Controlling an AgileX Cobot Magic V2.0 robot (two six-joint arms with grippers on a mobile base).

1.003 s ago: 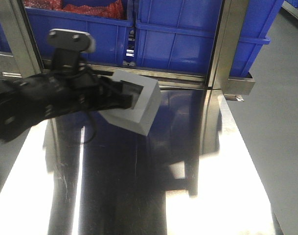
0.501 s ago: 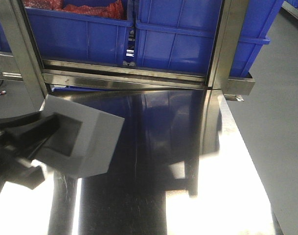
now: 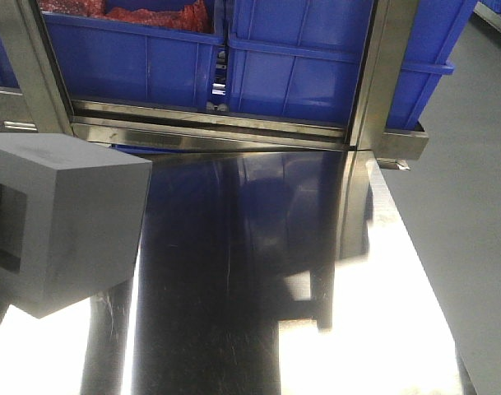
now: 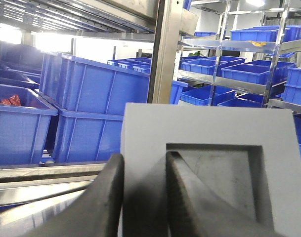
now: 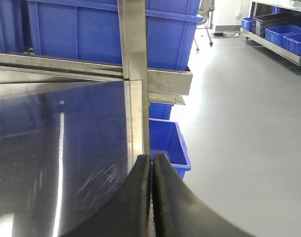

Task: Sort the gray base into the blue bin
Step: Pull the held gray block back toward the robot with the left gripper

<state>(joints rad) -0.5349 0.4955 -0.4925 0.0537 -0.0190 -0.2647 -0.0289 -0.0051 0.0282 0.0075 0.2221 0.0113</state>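
The gray base [image 3: 65,218] hangs above the steel table, very near the front camera at the left edge, its recessed window cut off by the frame. In the left wrist view my left gripper [image 4: 144,165] is shut on the gray base [image 4: 204,123]: one finger lies on the outer side, the other inside the window, pinching the wall between them. Blue bins [image 3: 299,66] stand in a row on the rack behind the table, also seen as blue bins [image 4: 101,94] beyond the block. My right gripper [image 5: 151,159] is shut with nothing in it, over the table's right edge.
The left blue bin [image 3: 127,49] holds red material [image 3: 151,12]. Steel rack posts [image 3: 382,74] and a rail [image 3: 209,127] border the table's [image 3: 258,280] back. A smaller blue bin [image 5: 167,140] sits on the floor right of the table. More racks of blue crates [image 4: 249,74] stand behind.
The gray base has travelled left and toward the front camera, growing much larger in view. The left arm that showed beside it has slipped out of the front view.
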